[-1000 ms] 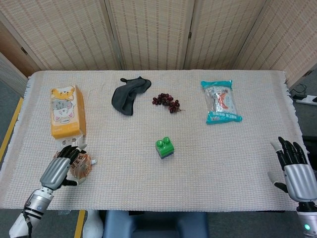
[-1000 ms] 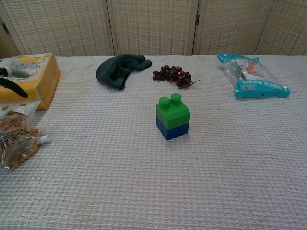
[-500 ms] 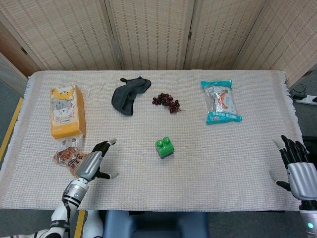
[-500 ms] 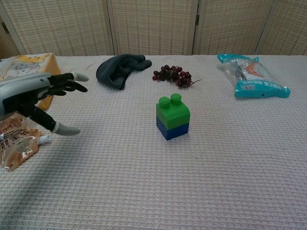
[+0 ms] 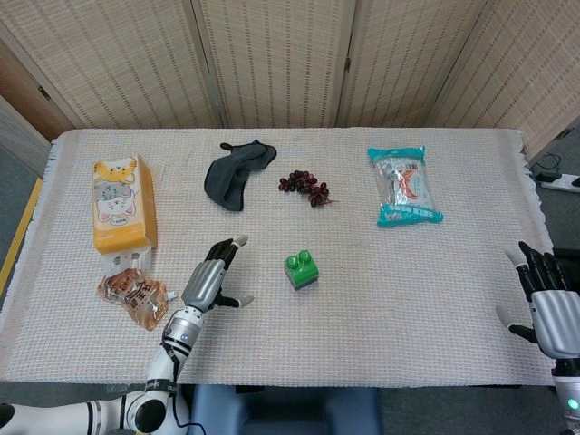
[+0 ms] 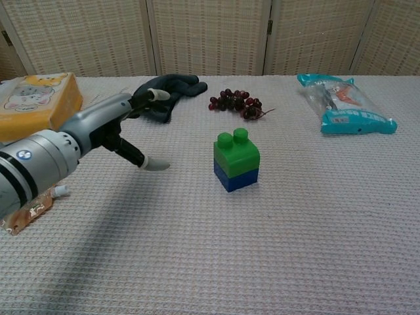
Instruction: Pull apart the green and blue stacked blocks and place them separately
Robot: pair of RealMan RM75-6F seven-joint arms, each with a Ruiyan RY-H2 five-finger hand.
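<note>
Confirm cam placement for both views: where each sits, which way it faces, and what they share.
Head view: high above the near table edge, looking steeply down on the whole table; shows the left hand with its forearm and the right hand at the right edge.
Chest view: lower, but well above the table, facing down at a slant across toward the screen; shows only the left hand and forearm.
Shared: the green block stacked on the blue block, the grapes, the dark cloth, the teal packet.

Stacked blocks point(image 5: 302, 270) sat mid-tabletop point(image 5: 408, 299), one on the other.
The left hand point(image 5: 208, 283) lay just left of them; the right hand point(image 5: 549, 308) was far right. Behind stood a cloth point(image 5: 234, 174), grapes point(image 5: 306, 187) and a packet point(image 5: 404, 187); a carton point(image 5: 122, 204) and pouch point(image 5: 133, 295) lay left.
</note>
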